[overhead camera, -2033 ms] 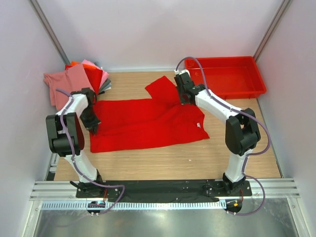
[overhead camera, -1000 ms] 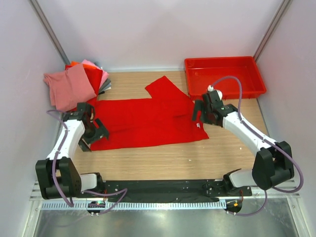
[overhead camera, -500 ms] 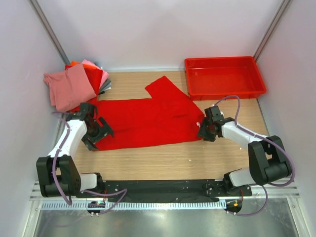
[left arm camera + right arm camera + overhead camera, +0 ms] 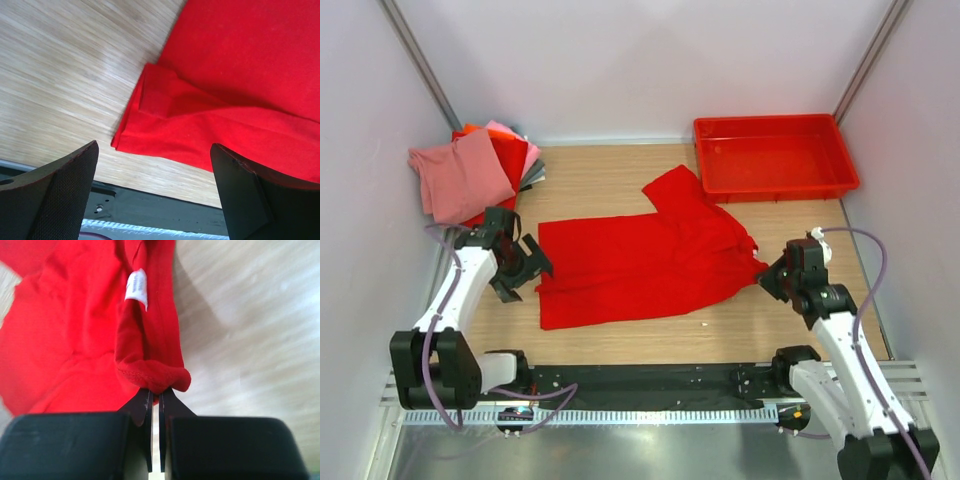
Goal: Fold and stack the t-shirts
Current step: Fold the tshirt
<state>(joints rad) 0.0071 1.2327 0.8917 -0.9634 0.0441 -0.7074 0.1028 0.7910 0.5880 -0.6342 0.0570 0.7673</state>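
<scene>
A bright red t-shirt (image 4: 640,265) lies spread across the middle of the table, bunched toward its right end. My right gripper (image 4: 767,275) is shut on a fold of its collar edge (image 4: 155,382), just below the white label (image 4: 136,287). My left gripper (image 4: 525,268) stands open just off the shirt's left edge. In the left wrist view its fingers (image 4: 55,195) frame a turned-over hem corner (image 4: 150,102) with nothing between them. Folded t-shirts (image 4: 470,170) in dusty pink, red, orange and grey are piled at the back left.
A rigid red plastic tray (image 4: 770,122) stands at the back right, close behind the shirt's raised sleeve. White walls close in the sides. The black base rail (image 4: 650,380) runs along the near edge.
My right gripper has shut on the shirt's collar edge and pulled it to the right and nearer. The whole shirt slid right, away from my left gripper, which has opened.
</scene>
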